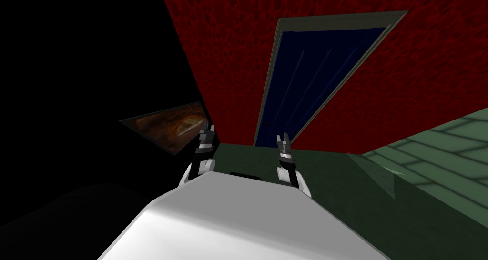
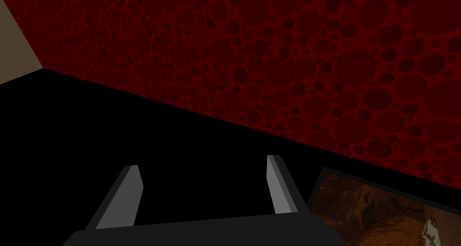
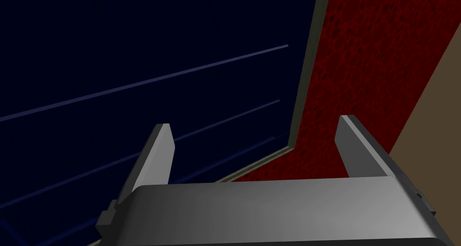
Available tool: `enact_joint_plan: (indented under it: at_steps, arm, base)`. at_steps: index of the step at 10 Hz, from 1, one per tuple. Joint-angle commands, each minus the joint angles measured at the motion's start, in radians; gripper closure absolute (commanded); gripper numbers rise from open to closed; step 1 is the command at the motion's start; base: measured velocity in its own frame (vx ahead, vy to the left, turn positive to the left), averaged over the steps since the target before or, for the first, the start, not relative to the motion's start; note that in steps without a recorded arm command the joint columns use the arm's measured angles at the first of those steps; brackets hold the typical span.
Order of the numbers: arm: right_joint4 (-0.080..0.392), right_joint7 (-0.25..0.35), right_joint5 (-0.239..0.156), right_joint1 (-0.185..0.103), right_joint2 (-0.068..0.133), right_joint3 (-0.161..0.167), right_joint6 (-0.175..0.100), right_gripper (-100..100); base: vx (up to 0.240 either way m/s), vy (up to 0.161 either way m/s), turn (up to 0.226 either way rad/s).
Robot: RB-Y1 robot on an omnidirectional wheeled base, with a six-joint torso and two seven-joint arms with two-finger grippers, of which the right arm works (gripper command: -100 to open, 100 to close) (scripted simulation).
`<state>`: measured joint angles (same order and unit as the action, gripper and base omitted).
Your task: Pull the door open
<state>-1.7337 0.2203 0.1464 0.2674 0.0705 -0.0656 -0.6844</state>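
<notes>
Step in hand: approach; no grasp is made yet. Just right of centre in the head view, the right forearm (image 1: 287, 163) points up the picture toward the door. The right jaws stand wide and empty: in the right wrist view the two fingers (image 3: 157, 153) are spread with nothing between them. The left forearm (image 1: 202, 155) sits left of centre, and the left jaws are likewise wide and empty; this arm is judged idle. In the head view the tips of the right jaws overlap the door's lower part, yet jaws and door are apart, not touching. The door is a dark blue panel with faint lines across it, set in a grey-green frame (image 1: 333, 23) in the upper centre of the head view. Its bottom edge lies level with the right jaws in the picture, and it appears shut in the frame. In the right wrist view the panel lies ahead of one finger, a corner of the frame falls between the two fingers, and the red wall (image 1: 419, 71) lies ahead of the other. A small dark mark at the panel's lower left edge in the head view may be the handle; this cannot be confirmed. Next move, as judged: locate the handle, shift the right jaws off the frame corner and onto it, advance to contact, close, then draw back.
</notes>
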Motion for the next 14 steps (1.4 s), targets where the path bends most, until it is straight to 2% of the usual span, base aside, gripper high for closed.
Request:
enact_joint_plan:
  at_steps: [1,4,5,7,8,12,13,14]
  arm:
    - [0.028,0.004,0.001,-0.008,0.005,-0.003,-0.005,-100]
    - [0.124,0.015,0.012,-0.045,0.019,-0.012,-0.024,-100]
    - [0.137,0.015,0.012,-0.045,0.019,-0.012,-0.024,-100]
    - [0.200,0.023,0.019,-0.070,0.029,-0.018,-0.038,-100]
    - [0.211,0.023,0.019,-0.070,0.029,-0.018,-0.038,-100]
    - [0.349,0.038,0.033,-0.121,0.046,-0.030,-0.065,-100]
    - [0.361,0.038,0.033,-0.121,0.046,-0.030,-0.065,-100]
    - [0.398,0.042,0.036,-0.134,0.051,-0.034,-0.072,-100]
  base:
    - [0.070,-0.004,0.000]
    - [0.076,-0.006,-0.002]
    - [0.060,-0.007,0.000]
    - [0.067,-0.011,-0.002]
    - [0.060,-0.007,0.002]
    - [0.085,0.000,-0.003]
    - [0.072,-0.009,0.002]
    - [0.061,-0.006,-0.001]
